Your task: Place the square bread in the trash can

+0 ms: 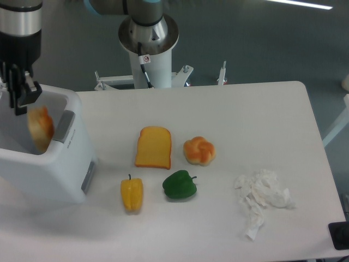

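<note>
Jaws apart above the trash can [54,174].
Square bread [40,129] blurred inside the trash can's opening, just below the gripper [16,90].

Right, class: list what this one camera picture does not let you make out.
- Pale cream-yellow square bread: motion-blurred above the opening of the large white boxy trash can; contact unclear.
- Black two-finger gripper: cut by the left edge, so open or shut cannot be told.
- Trash can's inside: hidden by its walls.

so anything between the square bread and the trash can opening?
Nothing visible. The square bread appears blurred just below the gripper, already over the trash can's open top, with no lid or object beneath it.
</note>
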